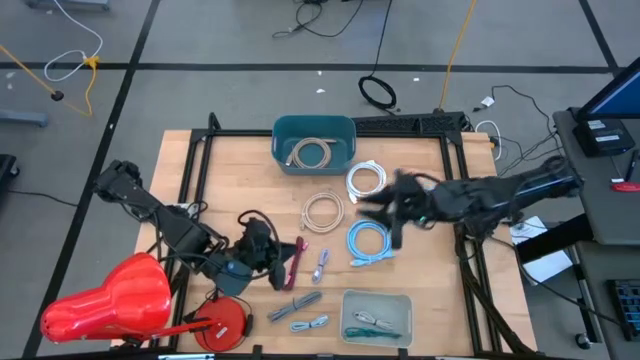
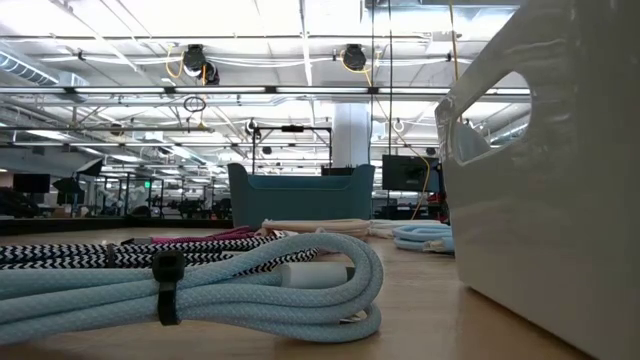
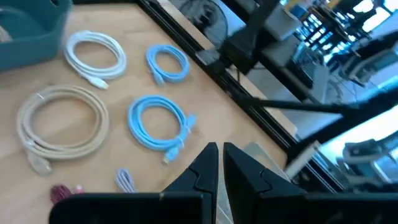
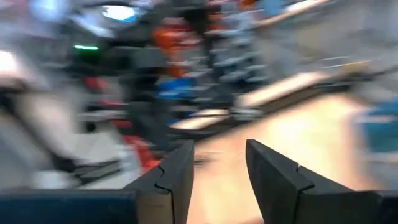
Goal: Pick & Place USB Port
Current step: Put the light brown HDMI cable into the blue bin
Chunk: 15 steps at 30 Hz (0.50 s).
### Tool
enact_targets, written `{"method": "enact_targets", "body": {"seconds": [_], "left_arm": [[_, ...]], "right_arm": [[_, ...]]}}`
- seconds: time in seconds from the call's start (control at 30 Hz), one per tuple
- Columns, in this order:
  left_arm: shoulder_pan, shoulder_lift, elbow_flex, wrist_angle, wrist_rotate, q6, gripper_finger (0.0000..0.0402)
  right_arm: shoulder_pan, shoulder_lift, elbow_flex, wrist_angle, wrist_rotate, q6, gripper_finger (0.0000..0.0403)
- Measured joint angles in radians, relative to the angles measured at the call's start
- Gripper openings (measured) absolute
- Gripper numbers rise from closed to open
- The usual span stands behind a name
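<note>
Several coiled cables lie on the wooden table (image 1: 230,170): a white coil (image 1: 366,180), a beige coil (image 1: 322,211), a light-blue coil (image 1: 368,243), and small red (image 1: 292,262), pale purple (image 1: 321,264) and grey (image 1: 300,305) bundles. My left gripper (image 1: 262,248) is over the table's near left, left of the red bundle, shut and empty (image 3: 219,163). My right gripper (image 1: 385,207) hovers blurred between the white and light-blue coils, open and empty (image 4: 217,165). A teal bin (image 1: 314,140) at the far edge holds a beige cable.
A pale bin (image 1: 377,315) with a green cable stands at the near edge and fills the right of the low view (image 2: 550,200). A red object (image 1: 110,300) and a red disc (image 1: 225,322) lie near left. A black frame (image 1: 200,160) borders the table.
</note>
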<state>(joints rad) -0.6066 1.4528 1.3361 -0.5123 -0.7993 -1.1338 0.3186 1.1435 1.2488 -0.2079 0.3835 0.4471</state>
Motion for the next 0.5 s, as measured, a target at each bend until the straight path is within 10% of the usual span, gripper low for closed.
{"method": "enact_targets", "body": {"seconds": [0.23, 0.5], "left_arm": [[0.103, 0.000, 0.000, -0.067, 0.057, -0.019, 0.0026], [0.387, 0.011, 0.000, -0.330, 0.303, -0.107, 0.0026]], "right_arm": [[-0.060, -0.185, 0.000, -0.389, 0.289, -0.075, 0.0109], [-0.130, -0.241, -0.013, -0.650, 0.241, 0.009, 0.0099]]}}
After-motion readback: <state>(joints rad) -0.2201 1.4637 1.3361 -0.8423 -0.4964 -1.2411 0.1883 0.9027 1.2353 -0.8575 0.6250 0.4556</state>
